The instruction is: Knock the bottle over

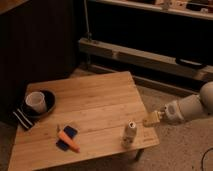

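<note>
A low wooden table (100, 100) stands on a speckled floor (185, 147), seen from above and in front. The robot's pale arm (192, 107) reaches in from the right edge of the view, and its tan-tipped gripper (151, 120) hangs at the table's right front corner, pointing left toward the tabletop. The gripper is closed. The bottle (129, 134), small and whitish with a white cap, stands upright just to the left of the gripper and a little nearer the table's front edge. It is close to the gripper but not touching it, and what it holds cannot be made out. Farther left of the gripper, past the bottle, an orange stick-shaped object (69, 141) lies across a blue pad (67, 134) near the front edge. Well away to the gripper's left, at the far side of the table, a white cup (36, 101) stands upright inside a dark shallow bowl (49, 98); the cup's contents cannot be seen. A striped cloth (21, 119) lies beside the bowl at the table's left edge. Behind the gripper, a long pale rail (140, 54) runs along the bottom of dark shelving.
</note>
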Controlling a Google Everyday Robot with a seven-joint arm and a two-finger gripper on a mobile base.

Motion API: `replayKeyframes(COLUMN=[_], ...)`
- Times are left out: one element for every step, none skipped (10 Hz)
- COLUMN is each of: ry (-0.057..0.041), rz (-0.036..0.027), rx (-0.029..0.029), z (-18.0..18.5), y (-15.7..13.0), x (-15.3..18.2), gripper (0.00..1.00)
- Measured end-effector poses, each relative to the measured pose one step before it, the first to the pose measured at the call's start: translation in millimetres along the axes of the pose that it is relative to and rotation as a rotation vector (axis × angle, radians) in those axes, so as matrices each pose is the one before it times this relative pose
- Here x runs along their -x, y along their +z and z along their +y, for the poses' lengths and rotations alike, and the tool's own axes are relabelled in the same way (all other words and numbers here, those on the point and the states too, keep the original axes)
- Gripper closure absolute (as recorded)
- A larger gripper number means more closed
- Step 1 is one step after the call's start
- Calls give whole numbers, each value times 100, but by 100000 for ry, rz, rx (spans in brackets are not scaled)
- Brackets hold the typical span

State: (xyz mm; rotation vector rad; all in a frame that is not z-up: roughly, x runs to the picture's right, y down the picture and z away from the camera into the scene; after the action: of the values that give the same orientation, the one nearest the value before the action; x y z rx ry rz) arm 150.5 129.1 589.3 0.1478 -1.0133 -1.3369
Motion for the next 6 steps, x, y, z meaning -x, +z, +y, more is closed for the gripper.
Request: replayKeyframes(ry=[-1227,-796,910,1251,2808,3012], rz=[-1950,-1293,-84,262,1534,1481], rx=[1075,1978,2694,1623,1432,631], z=[-672,-449,303,445,893,1079], y=[660,528,134,197,29,-41], x=[-140,-47,282,197,173,94], gripper=[100,100,100,100,100,100])
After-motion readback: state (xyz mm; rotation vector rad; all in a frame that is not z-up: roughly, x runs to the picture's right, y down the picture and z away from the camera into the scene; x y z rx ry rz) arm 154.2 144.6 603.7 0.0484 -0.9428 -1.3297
